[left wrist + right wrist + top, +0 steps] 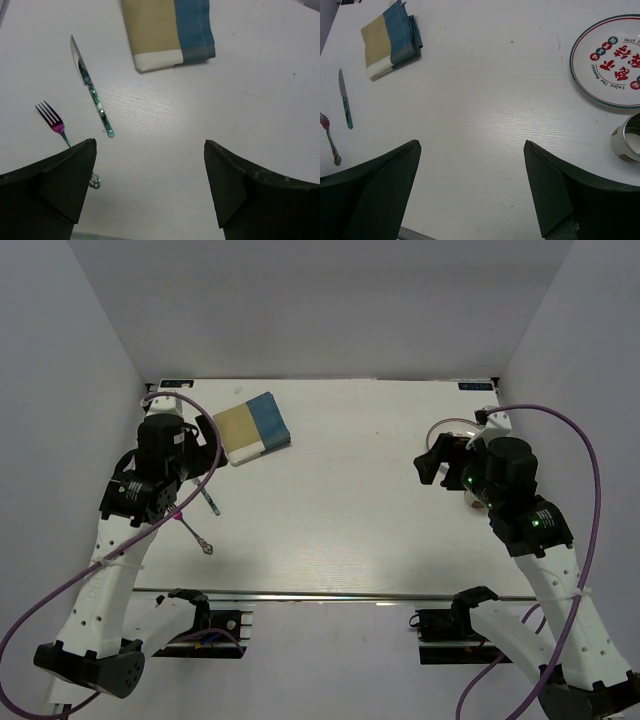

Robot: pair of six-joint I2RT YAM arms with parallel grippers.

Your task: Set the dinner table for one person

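the left gripper [150, 147] is hovering with jaws spread wide, holding nothing. just ahead to its left a slim metal knife [92, 95] and fork [54, 121] are lying flat, with a folded blue-and-tan cloth [170, 30] beyond. the right gripper [472, 147] is gaping empty too, with a round glazed plate [612, 65] and small cup [627, 142] ahead on its right. all are resting on the white, faintly grained tabletop [260, 100] beneath both, seemingly staged apart for gathering.

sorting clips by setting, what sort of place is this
Probably a robot lab test cell, not a home: the dinner table is boxed in by white walls, with a left arm and right arm mounted at its near edge.
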